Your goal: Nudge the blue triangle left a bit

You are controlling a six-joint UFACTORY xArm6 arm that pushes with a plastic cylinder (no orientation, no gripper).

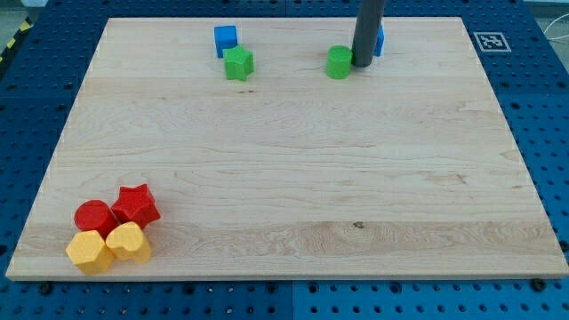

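Observation:
The blue triangle (pixel 380 39) sits near the view's top, right of centre, and is mostly hidden behind the dark rod. Only a blue sliver shows at the rod's right side. My tip (pixel 363 64) rests on the wooden board (pixel 284 160) directly in front of that blue block. It is just right of a green cylinder (pixel 338 63), close to or touching it.
A blue cube (pixel 226 39) and a green star (pixel 237 64) sit together at the view's top left of centre. At the bottom left are clustered a red cylinder (pixel 94 217), a red star (pixel 136 204), a yellow hexagon (pixel 89 252) and a yellow heart (pixel 129 242).

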